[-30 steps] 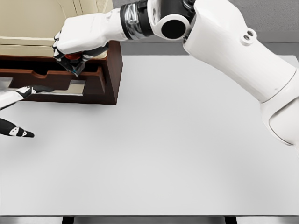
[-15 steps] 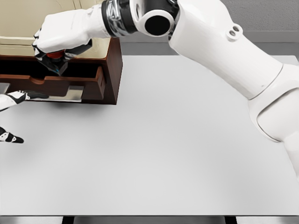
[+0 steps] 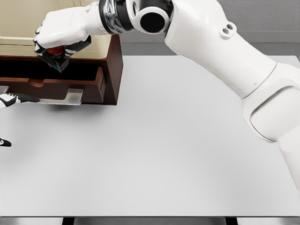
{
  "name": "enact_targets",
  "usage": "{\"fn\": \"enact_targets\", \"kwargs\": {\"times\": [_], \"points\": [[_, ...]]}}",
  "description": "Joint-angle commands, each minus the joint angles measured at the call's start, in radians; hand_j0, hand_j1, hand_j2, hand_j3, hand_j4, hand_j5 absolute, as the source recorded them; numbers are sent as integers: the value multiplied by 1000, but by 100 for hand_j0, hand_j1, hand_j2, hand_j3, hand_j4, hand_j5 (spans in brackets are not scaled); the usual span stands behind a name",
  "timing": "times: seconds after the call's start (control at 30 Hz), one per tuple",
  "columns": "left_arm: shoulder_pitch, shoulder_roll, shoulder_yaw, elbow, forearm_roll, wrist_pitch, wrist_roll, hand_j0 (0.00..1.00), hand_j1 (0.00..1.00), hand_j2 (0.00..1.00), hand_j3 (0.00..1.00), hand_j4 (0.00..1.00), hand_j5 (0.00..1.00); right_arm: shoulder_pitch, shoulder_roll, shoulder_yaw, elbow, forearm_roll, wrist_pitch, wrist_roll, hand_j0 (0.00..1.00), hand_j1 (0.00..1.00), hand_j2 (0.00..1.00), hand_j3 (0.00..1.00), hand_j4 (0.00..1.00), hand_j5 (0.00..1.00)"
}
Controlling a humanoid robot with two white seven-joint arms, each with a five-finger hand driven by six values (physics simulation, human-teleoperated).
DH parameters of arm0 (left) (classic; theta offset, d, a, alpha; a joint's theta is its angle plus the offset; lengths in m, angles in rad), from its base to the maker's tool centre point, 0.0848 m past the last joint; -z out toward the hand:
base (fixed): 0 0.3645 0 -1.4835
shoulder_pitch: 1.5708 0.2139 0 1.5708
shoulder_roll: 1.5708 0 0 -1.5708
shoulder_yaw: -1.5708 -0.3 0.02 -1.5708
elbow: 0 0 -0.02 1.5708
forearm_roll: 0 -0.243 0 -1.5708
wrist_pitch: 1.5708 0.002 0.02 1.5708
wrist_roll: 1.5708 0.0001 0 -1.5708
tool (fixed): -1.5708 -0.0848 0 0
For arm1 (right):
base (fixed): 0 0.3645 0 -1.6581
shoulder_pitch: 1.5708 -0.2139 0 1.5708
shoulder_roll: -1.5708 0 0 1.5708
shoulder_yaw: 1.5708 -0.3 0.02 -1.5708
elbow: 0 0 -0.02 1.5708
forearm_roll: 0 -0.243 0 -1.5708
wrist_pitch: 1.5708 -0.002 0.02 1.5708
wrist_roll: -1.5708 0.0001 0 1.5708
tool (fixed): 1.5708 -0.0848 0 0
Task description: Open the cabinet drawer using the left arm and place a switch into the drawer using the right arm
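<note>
Upper left of frame: right hand (image 3: 61, 35) closed around the switch (image 3: 55, 55), poised directly above the open drawer (image 3: 56, 82); left hand (image 3: 11, 100), at left edge, grip state indeterminate.

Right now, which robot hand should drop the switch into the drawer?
Right. The right robot hand already grips the switch above the open drawer. The left robot hand is only partly visible at the picture's left edge.

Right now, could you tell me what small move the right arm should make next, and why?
Probably lower the right hand a little and release. It is shut on the switch, which hangs above the open drawer of the cabinet, not yet inside it.
</note>
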Motion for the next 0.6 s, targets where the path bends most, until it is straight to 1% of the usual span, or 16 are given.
{"fn": "enact_targets", "kwargs": {"times": [0.0,0.03,0.17,0.23,0.27,0.33,0.43,0.57], "points": [[0,19,1,-10,7,2,3,100,100,100,100,100,100,0,3,-11,30,2,3,-1,35,35,35,35,35,35],[-1,25,-1,-10,7,2,3,100,100,100,100,100,100,-5,3,-13,42,2,3,-1,35,35,35,35,35,35],[-17,8,4,-9,36,2,7,100,100,100,100,100,100,-6,3,-13,44,2,3,-1,35,35,35,35,35,35],[-21,6,7,-7,36,2,7,100,100,100,100,100,100,-6,3,-13,44,3,3,-1,35,35,35,35,35,35],[-18,-6,8,-6,36,2,7,100,100,100,100,100,100,-6,3,-13,44,3,3,-1,35,35,35,35,35,35],[-14,-57,10,-1,35,2,6,100,100,100,100,100,100,-6,3,-13,44,3,3,-1,35,35,35,35,35,35],[-11,-92,8,7,25,2,6,100,100,100,100,100,100,-6,3,-13,44,3,3,-1,35,35,35,35,35,35],[-12,-103,8,17,24,2,7,100,100,100,100,100,100,-6,3,-13,44,3,3,-1,35,35,35,35,35,35]]}}
